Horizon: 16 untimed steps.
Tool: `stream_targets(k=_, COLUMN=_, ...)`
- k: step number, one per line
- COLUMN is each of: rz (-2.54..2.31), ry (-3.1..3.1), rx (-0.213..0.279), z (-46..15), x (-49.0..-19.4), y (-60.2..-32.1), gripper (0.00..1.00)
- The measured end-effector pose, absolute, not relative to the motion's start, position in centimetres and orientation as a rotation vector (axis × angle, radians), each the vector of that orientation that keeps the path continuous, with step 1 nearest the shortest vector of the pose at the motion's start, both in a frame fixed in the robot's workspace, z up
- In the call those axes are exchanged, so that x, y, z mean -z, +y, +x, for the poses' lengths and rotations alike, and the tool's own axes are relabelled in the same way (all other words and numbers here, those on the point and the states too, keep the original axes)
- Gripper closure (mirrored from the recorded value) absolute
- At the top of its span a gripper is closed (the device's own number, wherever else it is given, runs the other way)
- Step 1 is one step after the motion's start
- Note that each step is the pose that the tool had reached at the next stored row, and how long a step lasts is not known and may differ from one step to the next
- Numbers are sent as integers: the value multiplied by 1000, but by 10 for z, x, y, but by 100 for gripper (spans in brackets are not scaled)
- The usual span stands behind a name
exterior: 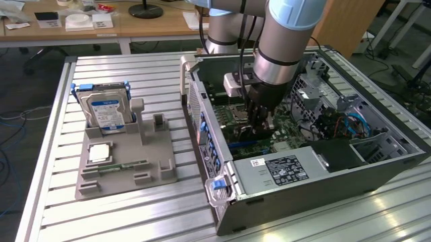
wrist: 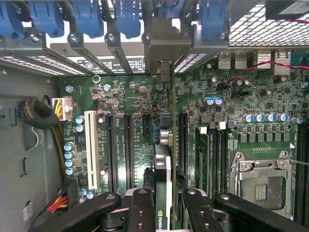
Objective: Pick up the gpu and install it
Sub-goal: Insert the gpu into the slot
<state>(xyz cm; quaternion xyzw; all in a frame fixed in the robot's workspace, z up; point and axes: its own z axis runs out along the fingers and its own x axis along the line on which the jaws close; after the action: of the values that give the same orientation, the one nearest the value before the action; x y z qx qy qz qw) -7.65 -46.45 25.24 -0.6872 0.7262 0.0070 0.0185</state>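
One gpu [wrist: 164,164] stood edge-on in my gripper [wrist: 164,205], jaws partly closed on its top edge, above the motherboard [wrist: 120,96] slots at the case [exterior: 323,186] centre, bracket toward twelve o'clock; insertion step, I judged, calling for straight, aligned seating pressure.

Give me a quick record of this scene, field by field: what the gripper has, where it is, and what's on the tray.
gripper: gripper shut on the gpu
gpu position: held edge-on, over the motherboard slots
location: inside the open computer case
hard drive: hard drive upright in the grey tray, on the exterior view's left
memory stick: memory stick lying on the tray
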Motion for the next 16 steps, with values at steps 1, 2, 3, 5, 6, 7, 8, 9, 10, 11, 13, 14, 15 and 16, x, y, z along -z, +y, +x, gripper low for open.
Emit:
stream_targets(k=1, rz=-2134, ry=2255, rx=-22, z=-77, x=-252, y=-465, gripper=73)
stream_targets(k=2, rz=-2134, ry=2255, rx=-22, z=-76, x=-251, y=-465, gripper=73)
stream_targets(k=3, rz=-2134, ry=2255, rx=-22, z=-77, x=-251, y=-465, gripper=73)
stream_targets(k=5, rz=-2134, ry=2255, rx=-21, z=-77, x=-251, y=-465, gripper=73)
stream_targets(k=6, rz=-2134, ry=2255, rx=-22, z=-77, x=-251, y=-465, gripper=73)
stream_targets(k=7, rz=-2134, ry=2255, rx=-22, z=-77, x=-250, y=-465, gripper=73)
stream_targets(k=8, rz=-2134, ry=2255, rx=-22, z=-77, x=-250, y=-465, gripper=73)
stream_targets(k=9, rz=-2134, ry=2255, rx=-22, z=-77, x=-250, y=-465, gripper=73)
stream_targets(k=10, rz=-2133, ry=2255, rx=-22, z=-77, x=-249, y=-464, gripper=73)
stream_targets(k=11, rz=-2133, ry=2255, rx=-22, z=-77, x=-248, y=-464, gripper=73)
stream_targets(k=13, rz=-2134, ry=2255, rx=-22, z=-77, x=-248, y=-464, gripper=73)
stream_targets(k=14, rz=-2134, ry=2255, rx=-22, z=-77, x=-248, y=-465, gripper=73)
stream_targets(k=15, rz=-2134, ry=2255, rx=-22, z=-77, x=-248, y=-465, gripper=73)
stream_targets(k=16, rz=-2134, ry=2255, rx=-22, z=-77, x=-248, y=-464, gripper=73)
